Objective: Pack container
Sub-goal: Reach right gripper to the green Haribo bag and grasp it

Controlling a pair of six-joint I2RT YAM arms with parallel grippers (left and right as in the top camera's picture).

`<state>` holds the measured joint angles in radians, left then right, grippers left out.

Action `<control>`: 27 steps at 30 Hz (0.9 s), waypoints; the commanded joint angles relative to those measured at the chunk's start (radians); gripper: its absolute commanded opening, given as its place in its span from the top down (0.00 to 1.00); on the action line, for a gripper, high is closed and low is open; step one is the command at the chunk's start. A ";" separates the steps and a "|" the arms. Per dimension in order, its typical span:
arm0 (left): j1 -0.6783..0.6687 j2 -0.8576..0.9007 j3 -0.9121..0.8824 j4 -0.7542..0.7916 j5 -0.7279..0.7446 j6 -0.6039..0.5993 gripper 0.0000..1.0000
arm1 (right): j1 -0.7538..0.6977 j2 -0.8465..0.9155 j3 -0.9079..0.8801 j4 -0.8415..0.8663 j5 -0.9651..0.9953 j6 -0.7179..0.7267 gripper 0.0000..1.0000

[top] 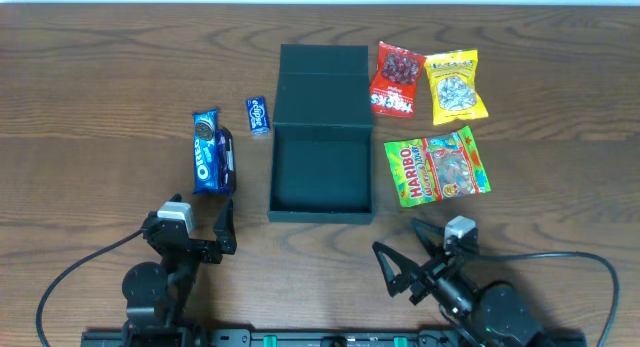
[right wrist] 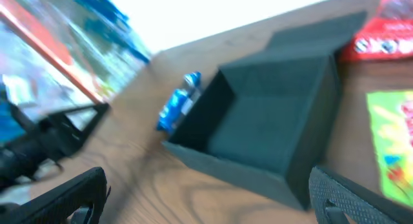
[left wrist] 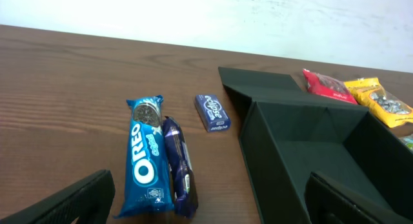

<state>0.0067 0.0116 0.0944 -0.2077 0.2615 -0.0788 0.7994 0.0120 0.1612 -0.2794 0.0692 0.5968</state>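
The container (top: 320, 216), a dark green-black square box, sits mid-table with nothing inside and its flap lid (top: 322, 82) laid open toward the back. My left gripper (top: 190, 225) rests open near the front edge, to the left of the box and just short of an Oreo packet (top: 205, 152). In the left wrist view the container's near wall (left wrist: 271, 159) is at right, and the left gripper (left wrist: 210, 208) holds nothing. My right gripper (top: 405, 249) stands open in front of the box's right corner. In the blurred right wrist view, the right gripper (right wrist: 206, 198) faces the container (right wrist: 226, 162).
Left of the box lie the Oreo packet (left wrist: 147, 159), a dark blue packet (left wrist: 177, 166) against it and a small blue gum pack (left wrist: 212, 112). On the right lie a red packet (top: 397, 79), a yellow packet (top: 456, 87) and a Haribo bag (top: 437, 167).
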 commanded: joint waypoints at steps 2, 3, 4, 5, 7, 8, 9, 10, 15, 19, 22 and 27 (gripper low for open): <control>0.006 -0.008 -0.027 -0.003 -0.006 -0.004 0.05 | -0.009 0.000 0.007 0.096 -0.013 -0.067 0.01; 0.006 -0.008 -0.027 -0.003 -0.006 -0.004 0.05 | -0.010 0.007 0.016 0.100 -0.005 -0.080 0.01; 0.006 -0.008 -0.027 -0.003 -0.006 -0.004 0.05 | -0.012 0.020 0.032 0.095 0.006 -0.083 0.01; 0.006 -0.008 -0.027 -0.003 -0.006 -0.004 0.05 | -0.016 0.036 0.048 0.088 0.010 -0.093 0.01; 0.006 -0.008 -0.027 -0.003 -0.006 -0.004 0.05 | -0.032 0.098 0.106 0.069 0.027 -0.137 0.01; 0.006 -0.008 -0.027 -0.003 -0.006 -0.004 0.05 | -0.040 0.137 0.143 0.049 0.049 -0.151 0.02; 0.006 -0.008 -0.027 -0.003 -0.006 -0.004 0.05 | -0.049 0.181 0.184 0.025 0.073 -0.171 0.02; 0.006 -0.008 -0.027 -0.003 -0.006 -0.004 0.05 | -0.058 0.222 0.220 0.002 0.093 -0.189 0.02; 0.006 -0.008 -0.027 -0.003 -0.006 -0.004 0.05 | -0.115 0.504 0.435 -0.187 0.199 -0.262 0.02; 0.006 -0.008 -0.027 -0.003 -0.006 -0.004 0.05 | -0.171 0.708 0.556 -0.299 0.242 -0.266 0.03; 0.006 -0.008 -0.027 -0.003 -0.006 -0.004 0.05 | -0.222 0.848 0.615 -0.340 0.241 -0.266 0.01; 0.006 -0.008 -0.027 -0.003 -0.006 -0.004 0.05 | -0.351 1.085 0.644 -0.315 0.238 -0.298 0.01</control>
<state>0.0067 0.0105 0.0944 -0.2077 0.2615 -0.0788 0.4911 1.0424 0.7876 -0.6018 0.2863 0.3386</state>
